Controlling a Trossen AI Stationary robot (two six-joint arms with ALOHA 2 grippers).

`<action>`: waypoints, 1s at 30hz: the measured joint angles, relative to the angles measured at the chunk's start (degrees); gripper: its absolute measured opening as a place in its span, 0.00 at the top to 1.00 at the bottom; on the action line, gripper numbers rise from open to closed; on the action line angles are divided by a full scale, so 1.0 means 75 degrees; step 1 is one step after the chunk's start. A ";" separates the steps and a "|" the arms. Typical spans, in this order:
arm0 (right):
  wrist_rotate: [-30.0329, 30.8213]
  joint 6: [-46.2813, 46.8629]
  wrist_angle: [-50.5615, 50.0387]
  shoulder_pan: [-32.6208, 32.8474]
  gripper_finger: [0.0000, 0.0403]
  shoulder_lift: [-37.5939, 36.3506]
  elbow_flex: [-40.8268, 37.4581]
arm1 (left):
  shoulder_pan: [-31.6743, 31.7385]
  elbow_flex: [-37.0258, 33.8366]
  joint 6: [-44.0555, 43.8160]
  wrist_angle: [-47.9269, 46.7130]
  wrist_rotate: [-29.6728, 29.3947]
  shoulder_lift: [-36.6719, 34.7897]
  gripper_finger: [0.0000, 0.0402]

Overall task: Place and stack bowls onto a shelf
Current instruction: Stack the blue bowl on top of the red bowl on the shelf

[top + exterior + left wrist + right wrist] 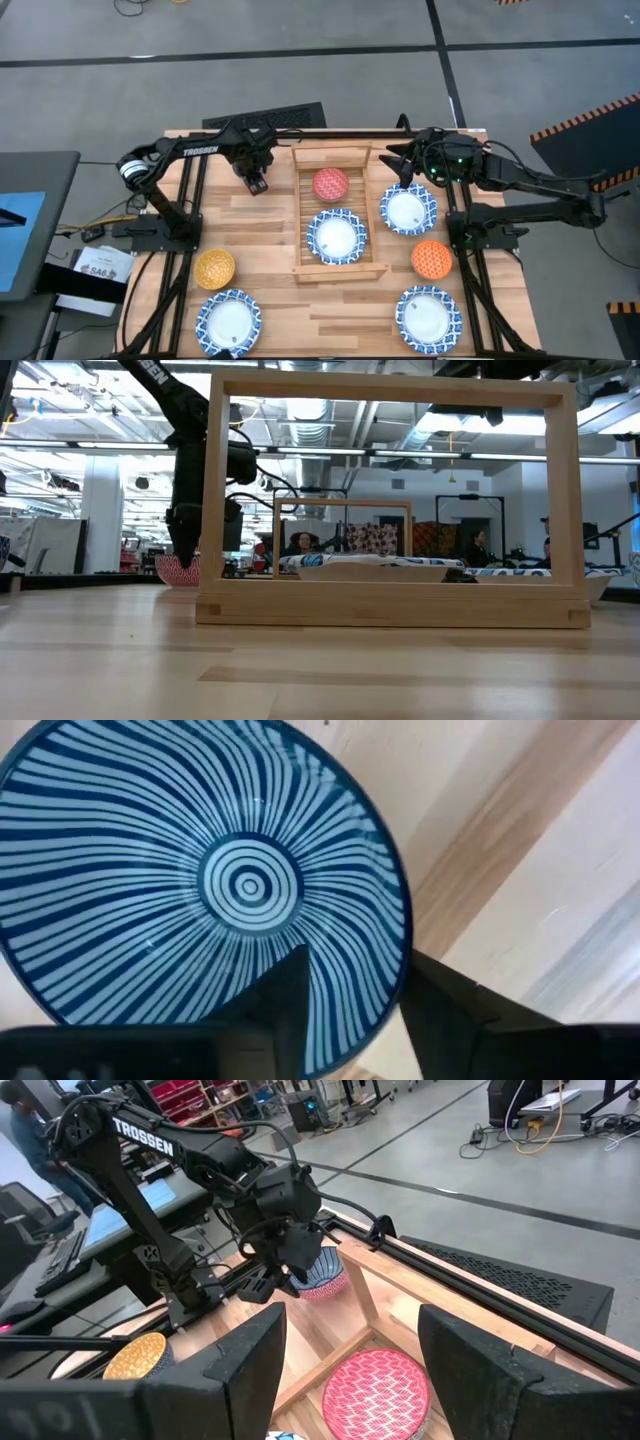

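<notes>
My left gripper (256, 182) is at the far left, just left of the light-wood shelf (338, 262), closing on the small blue striped bowl (200, 870). The gripper hides this bowl in the high view. It also shows in the right wrist view (322, 1270). A red bowl (331, 183) and a wide patterned bowl (337, 236) rest on the shelf's slats. My right gripper (350, 1350) is open and empty above the shelf's far right corner (400, 165). My left gripper is closing over the blue bowl's rim (398, 960), one finger (285, 1000) inside the bowl and one (450, 1010) outside. The fingers come from above, pointing down. The bowl sits mouth up at about table height; whether its foot touches the planks I cannot tell.
On the table stand wide patterned bowls right of the shelf (408, 210), near right (429, 314) and near left (228, 320). An orange bowl (432, 258) stands right of the shelf and a yellow bowl (214, 268) left of it. A black perforated panel lies beyond the far edge.
</notes>
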 joint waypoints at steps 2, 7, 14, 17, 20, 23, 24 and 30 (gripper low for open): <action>0.0001 0.0001 0.0000 0.0000 0.37 -0.0002 0.0001 | -0.0003 -0.0003 0.0152 -0.0007 -0.0112 0.0000 0.77; -0.0001 0.0003 0.0000 0.0000 0.37 -0.0002 -0.0001 | 0.0000 0.0034 0.0351 -0.0128 -0.0164 -0.0026 0.97; 0.0001 0.0004 0.0000 0.0001 0.37 -0.0001 0.0001 | -0.0180 0.0473 0.0301 -0.0947 -0.0234 -0.0802 0.99; 0.0001 0.0004 0.0003 0.0000 0.37 0.0000 0.0001 | -0.0519 0.0797 0.0015 -0.1568 -0.0214 -0.1348 0.99; 0.0000 0.0004 0.0006 0.0000 0.37 0.0000 0.0001 | -0.1193 0.1238 -0.0171 -0.2020 -0.0135 -0.1888 1.00; 0.0001 0.0004 0.0017 0.0000 0.37 -0.0002 0.0001 | -0.2187 0.1692 -0.0277 -0.2470 0.0204 -0.2132 1.00; 0.0000 0.0004 0.0026 0.0000 0.37 -0.0001 0.0000 | -0.2567 0.1856 -0.0342 -0.2489 0.0235 -0.2138 1.00; 0.0001 0.0004 0.0055 0.0000 0.37 0.0000 0.0001 | -0.4640 0.3095 -0.0098 -0.2431 -0.0432 -0.1338 1.00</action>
